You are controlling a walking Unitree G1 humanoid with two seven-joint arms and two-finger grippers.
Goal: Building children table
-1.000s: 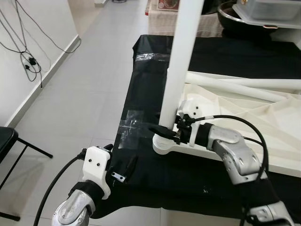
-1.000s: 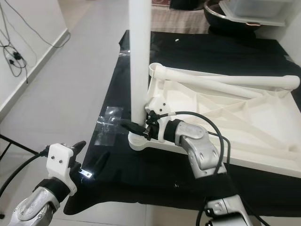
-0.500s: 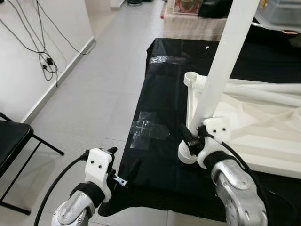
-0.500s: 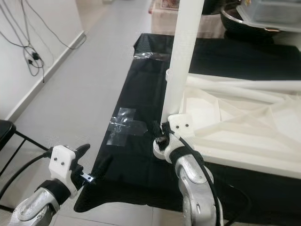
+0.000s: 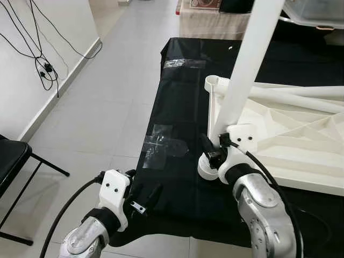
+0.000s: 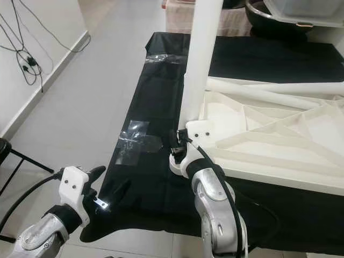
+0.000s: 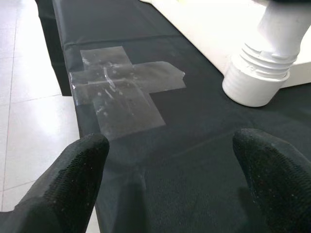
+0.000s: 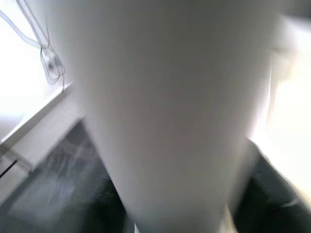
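Tabletop (image 5: 290, 134): white plastic, lying underside up on the black-covered counter (image 5: 177, 97), its ribs showing.
Left eye view, leg: a white table leg (image 5: 244, 70) stands upright in the tabletop's near corner socket; more white legs (image 5: 301, 97) lie across the tabletop behind it.
Left eye view, right gripper (image 5: 210, 152): at the base of the upright leg, just above the ribbed socket collar (image 5: 207, 169); its black fingers sit against the leg, though whether they clasp it I cannot tell.
Left eye view, left gripper (image 5: 144, 194): low at the counter's near edge, apart from the tabletop.
Right eye view: a cross of clear tape (image 6: 137, 141) is stuck on the black cover, between the left gripper and the socket.
Left wrist view: the two black fingers (image 7: 77, 170) are spread wide with nothing between them, above the cover; the tape cross and the ribbed collar lie ahead.
Right wrist view: the leg (image 8: 165, 111) looms blurred and very close, the fingers not made out.
Surroundings: grey tiled floor (image 5: 91, 118), black chair (image 5: 11, 161), and cables (image 5: 37, 59) on the wall.
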